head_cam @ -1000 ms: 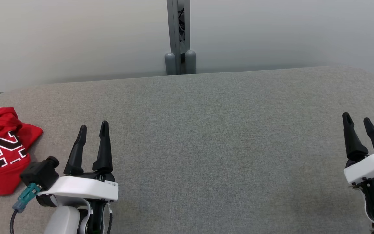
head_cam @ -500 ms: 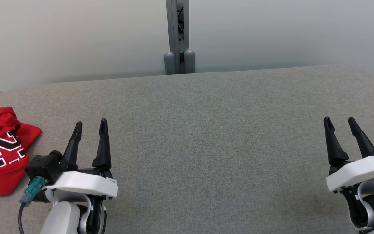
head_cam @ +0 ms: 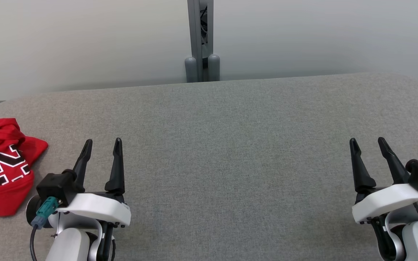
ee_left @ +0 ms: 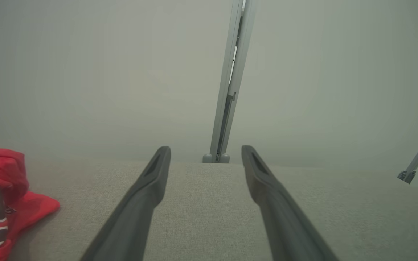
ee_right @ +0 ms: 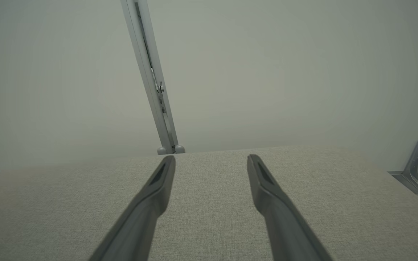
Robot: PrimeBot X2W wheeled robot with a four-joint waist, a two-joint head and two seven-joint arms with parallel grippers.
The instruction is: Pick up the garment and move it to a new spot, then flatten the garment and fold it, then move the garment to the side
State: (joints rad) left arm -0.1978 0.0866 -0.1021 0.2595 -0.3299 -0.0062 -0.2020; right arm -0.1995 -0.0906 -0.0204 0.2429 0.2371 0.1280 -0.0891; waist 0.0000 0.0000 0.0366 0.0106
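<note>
right fingers (head_cam: 357,163) sit further inward than before; they and the left fingers (head_cam: 117,163) are spread, holding nothing, above the surface (head_cam: 230,145). red garment (head_cam: 2,170) lies crumpled left of the left fingers.

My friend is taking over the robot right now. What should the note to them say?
Left gripper: open, empty, over the table.
Right gripper: open, empty, over the table's right side.
Red garment: bunched at the table's left edge, beside the left gripper, not touching it.
Done: nothing that shows; the garment looks rumpled, not neatly folded.
Left: pick up, move, flatten, fold, set aside.
</note>
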